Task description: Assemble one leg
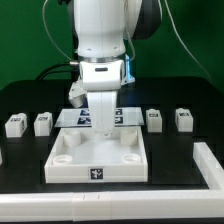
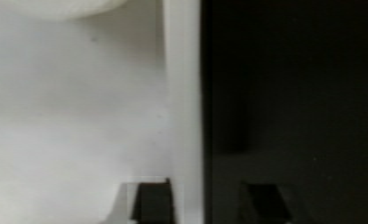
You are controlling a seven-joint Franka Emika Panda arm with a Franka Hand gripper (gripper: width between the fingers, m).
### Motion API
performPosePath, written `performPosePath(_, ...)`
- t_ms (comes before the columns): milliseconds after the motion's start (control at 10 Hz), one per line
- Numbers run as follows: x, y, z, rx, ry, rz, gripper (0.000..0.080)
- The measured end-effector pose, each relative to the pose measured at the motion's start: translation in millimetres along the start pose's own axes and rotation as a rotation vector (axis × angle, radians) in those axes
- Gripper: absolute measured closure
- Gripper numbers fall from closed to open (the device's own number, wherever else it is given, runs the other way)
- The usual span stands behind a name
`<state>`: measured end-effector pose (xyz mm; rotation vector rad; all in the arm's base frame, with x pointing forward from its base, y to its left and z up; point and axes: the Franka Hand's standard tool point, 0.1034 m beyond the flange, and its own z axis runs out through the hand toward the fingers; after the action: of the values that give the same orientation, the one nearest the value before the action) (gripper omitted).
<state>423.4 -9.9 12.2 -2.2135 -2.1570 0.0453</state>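
The large white square tray-like part (image 1: 98, 160) lies in the middle of the black table. My gripper (image 1: 103, 130) hangs low over its far edge. In the wrist view the gripper (image 2: 206, 203) is open, with one dark finger (image 2: 151, 200) over the white part (image 2: 74, 110) and the other over the black table, so the jaws straddle the part's edge. Nothing is held between them. Two legs (image 1: 14, 124) (image 1: 42, 122) stand on the exterior view's left and two more (image 1: 154, 119) (image 1: 183, 119) on its right, all apart from the gripper.
The marker board (image 1: 125, 117) lies just behind the tray-like part, partly hidden by my arm. A white raised border (image 1: 208, 168) runs along the table's front and the exterior view's right. A round corner socket (image 2: 71, 8) shows in the wrist view.
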Motion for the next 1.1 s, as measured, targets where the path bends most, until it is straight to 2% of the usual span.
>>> performPosePath(100, 0.0, -0.1, 0.1, 0.000, 0.000, 0.000, 0.0719)
performPosePath(800, 0.2, 1.5, -0.7, -0.005, 0.000, 0.000, 0.0741)
performPosePath(900, 4.5, 7.9, -1.0, -0.006, 0.001, -0.008, 0.0741)
performPosePath(1100, 22.3, 32.2, -1.6, -0.030, 0.014, -0.025, 0.0740)
